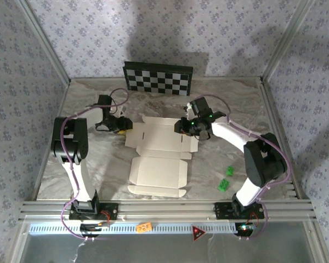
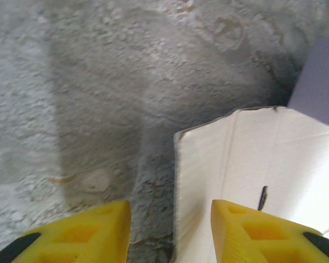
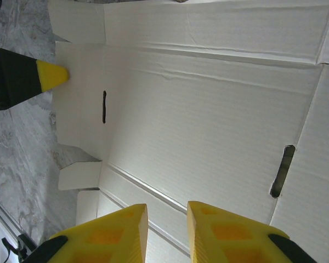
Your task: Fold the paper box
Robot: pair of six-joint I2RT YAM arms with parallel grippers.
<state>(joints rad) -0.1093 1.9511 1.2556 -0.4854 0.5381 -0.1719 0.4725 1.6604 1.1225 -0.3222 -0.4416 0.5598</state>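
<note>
Paper box (image 1: pixel 156 170) lies unfolded, cream face up, at the middle of the table (image 1: pixel 93 164), in front of the checkerboard panel (image 1: pixel 158 78). Left gripper (image 2: pixel 170 211) is at the box's left edge with its fingers apart, one over bare table, the other over a flap (image 2: pixel 252 159); flap edge in the gap, nothing clamped. Lavender patch (image 2: pixel 321 76) cut off by frame, cannot tell what part. Right gripper (image 3: pixel 167 211) is over the box's right side, jaws narrowly apart, flat card seen through the gap; contact unclear

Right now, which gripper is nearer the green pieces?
Right. The right gripper is at the paper box's edge facing the green pieces; the left gripper is at its opposite edge.
</note>
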